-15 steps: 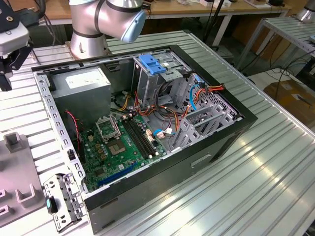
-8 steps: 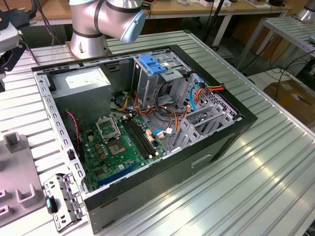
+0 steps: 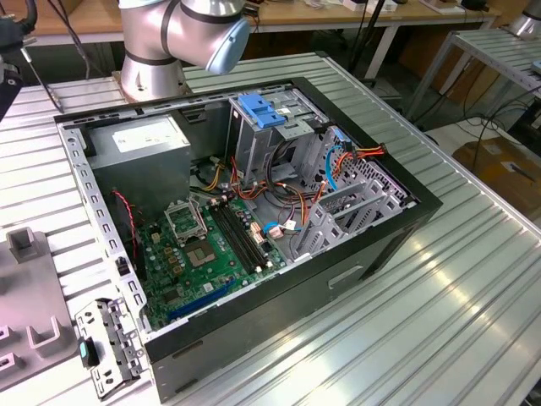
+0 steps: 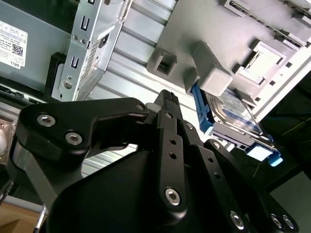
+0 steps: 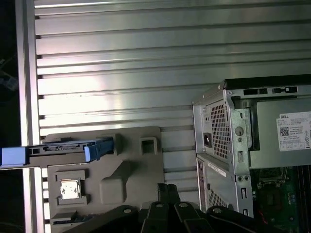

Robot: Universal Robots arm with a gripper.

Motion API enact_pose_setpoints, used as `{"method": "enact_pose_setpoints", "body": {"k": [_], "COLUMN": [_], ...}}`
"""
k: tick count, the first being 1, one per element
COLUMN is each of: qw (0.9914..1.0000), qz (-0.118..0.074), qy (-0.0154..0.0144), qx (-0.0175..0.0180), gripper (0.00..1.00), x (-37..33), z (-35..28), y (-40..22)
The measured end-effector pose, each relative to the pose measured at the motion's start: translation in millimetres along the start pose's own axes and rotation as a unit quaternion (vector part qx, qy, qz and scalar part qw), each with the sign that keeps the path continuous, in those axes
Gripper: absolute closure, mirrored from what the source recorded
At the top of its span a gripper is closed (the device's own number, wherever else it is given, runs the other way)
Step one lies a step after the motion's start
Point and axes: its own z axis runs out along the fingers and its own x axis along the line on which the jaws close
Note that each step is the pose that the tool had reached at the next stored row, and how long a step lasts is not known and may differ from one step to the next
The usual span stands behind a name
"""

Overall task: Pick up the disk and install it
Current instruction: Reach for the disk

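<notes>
The disk [image 4: 233,114] is a dark hard drive with a white and blue label, held in a blue plastic carrier. It stands on edge in a slot of a grey fixture plate [image 4: 214,39] beside the computer case. In the first wrist view the disk [image 5: 63,150] is seen edge-on at the fixture plate's [image 5: 126,165] far side. My gripper [image 4: 167,94] hangs above the fixture, a short way from the disk and not touching it. Its black fingers meet at the tips with nothing between them, as the gripper [image 5: 167,187] also shows in the first wrist view.
The open computer case [image 3: 372,254] lies on the ribbed metal table [image 3: 439,321], motherboard up. Inside are a grey drive cage with a blue handle [image 3: 262,110], a grey power supply [image 3: 139,139] and loose cables [image 3: 292,199]. The arm's base [image 3: 156,51] stands behind the case.
</notes>
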Motion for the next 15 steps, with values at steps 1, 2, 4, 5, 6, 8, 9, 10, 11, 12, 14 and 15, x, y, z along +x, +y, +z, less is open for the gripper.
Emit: {"method": "enact_pose_setpoints", "body": {"k": [1, 2, 4, 5, 6, 8, 9, 10, 11, 12, 14, 15], "qw": [1.0, 1.0, 1.0, 1.0, 1.0, 1.0, 1.0, 1.0, 1.0, 1.0, 1.0, 1.0], "qz": [0.0, 0.0, 0.0, 0.0, 0.0, 0.0, 0.0, 0.0, 0.0, 0.0, 0.0, 0.0], "qy": [0.0001, 0.0001, 0.0001, 0.0, 0.0001, 0.0001, 0.0001, 0.0001, 0.0001, 0.0001, 0.0001, 0.0001], "qx": [0.0, 0.0, 0.0, 0.0, 0.0, 0.0, 0.0, 0.0, 0.0, 0.0, 0.0, 0.0], "gripper": [0.89, 0.89, 0.89, 0.89, 0.89, 0.89, 0.89, 0.89, 0.89, 0.89, 0.89, 0.89], "x": [1.8, 3.5, 6.9, 9.3, 11.6, 14.7, 16.0, 17.9, 19.4, 21.9, 27.3, 29.0], "z": [-0.1, -0.1, -0.1, -0.1, -0.2, -0.3, -0.3, -0.3, -0.2, -0.3, -0.4, -0.4], "y": [-0.1, -0.3, -0.5, -0.7, -0.9, -1.1, -1.2, -1.4, -1.5, -1.7, -2.1, -2.2]}}
